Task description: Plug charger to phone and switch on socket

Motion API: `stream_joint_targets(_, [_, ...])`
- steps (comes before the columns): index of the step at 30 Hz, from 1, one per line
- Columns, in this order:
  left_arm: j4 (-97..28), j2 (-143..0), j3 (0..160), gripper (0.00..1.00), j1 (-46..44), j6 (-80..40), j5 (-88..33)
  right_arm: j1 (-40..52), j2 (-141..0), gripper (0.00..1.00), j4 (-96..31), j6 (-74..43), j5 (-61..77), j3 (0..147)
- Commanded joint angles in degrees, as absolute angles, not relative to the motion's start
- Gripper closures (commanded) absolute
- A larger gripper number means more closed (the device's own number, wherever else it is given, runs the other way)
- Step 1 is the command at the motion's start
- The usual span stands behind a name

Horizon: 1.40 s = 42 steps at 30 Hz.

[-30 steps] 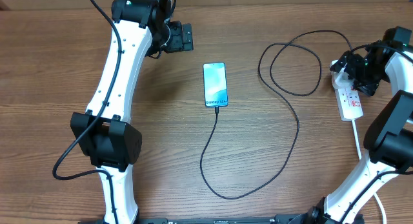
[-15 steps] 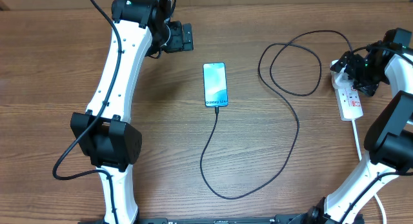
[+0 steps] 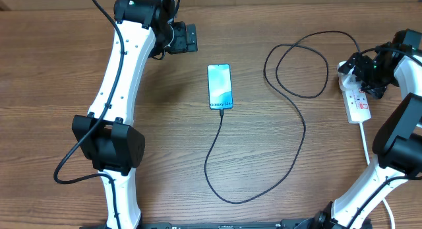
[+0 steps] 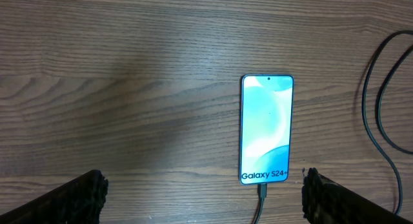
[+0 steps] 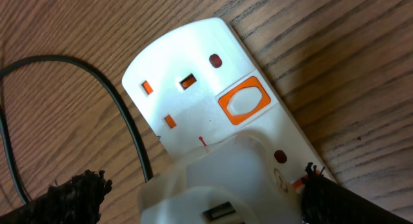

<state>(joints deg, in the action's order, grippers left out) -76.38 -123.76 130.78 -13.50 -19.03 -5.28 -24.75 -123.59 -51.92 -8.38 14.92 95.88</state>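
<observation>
Three views: one fixed overhead, one on each wrist
The overhead camera looks straight down on the whole surface [image 3: 59, 70], with both arms in frame. The left wrist camera, near the far edge, faces down from some height and takes in the whole phone [image 4: 266, 129] near the right pincer. The right wrist camera sits very close to the socket [image 5: 206, 114] at the right edge. The overhead shares the phone with the left view and the socket with the right
</observation>
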Motion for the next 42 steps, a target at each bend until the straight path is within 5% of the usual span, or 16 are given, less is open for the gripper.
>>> stream_joint_targets(1, [-76.47,-123.63,131.46,0.0,-13.52,-17.78,-4.45,-22.76,-124.36,0.01,-53.84,-10.5,20.73,93.38])
stream_joint_targets(42, [-76.47,-123.63,131.46,0.0,-13.52,-17.78,-4.45,-21.61,-120.79,0.0,-61.52,-18.02,5.98,102.59])
